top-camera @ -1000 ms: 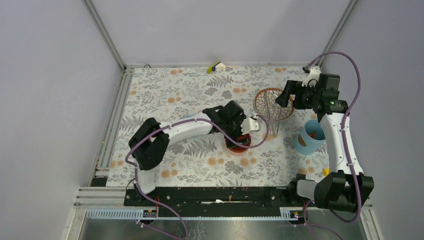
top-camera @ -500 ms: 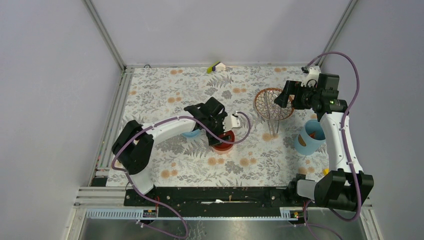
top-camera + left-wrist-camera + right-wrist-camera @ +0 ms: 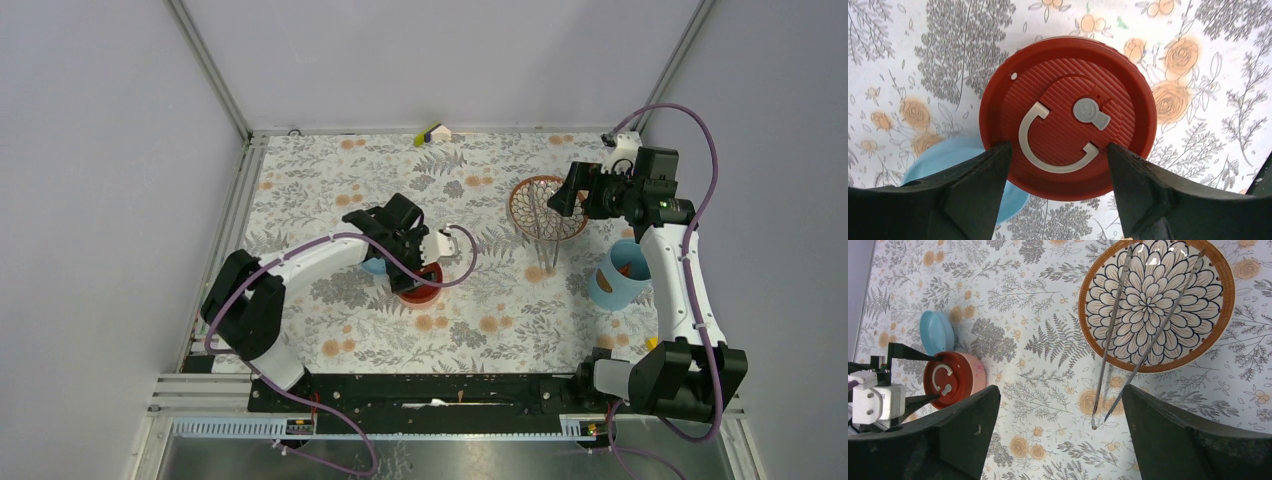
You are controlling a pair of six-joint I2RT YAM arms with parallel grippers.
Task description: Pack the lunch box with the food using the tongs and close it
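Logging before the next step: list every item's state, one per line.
pink bowl: red lid on, being moved by open left end effector
light-blue bowl: on table beside pink bowl
light-blue shell: upright, open-topped
tongs: lying across patterned dish, untouched
right end effector: open, empty

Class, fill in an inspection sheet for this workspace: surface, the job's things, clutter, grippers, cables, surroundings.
Surface: floral-print table cover, lying flat.
Job's things: pink bowl wearing a red lid; light-blue bowl close beside it; light-blue shell upright by the right arm; tongs lying across the patterned dish; no food visible.
Clutter: yellow-green object at the far edge; small yellow piece near the right base.
Grippers: left gripper open, moving the pink bowl; right gripper open, holding nothing.
Cables: purple cables loop along both arms.
Surroundings: plain grey walls, metal frame rails.
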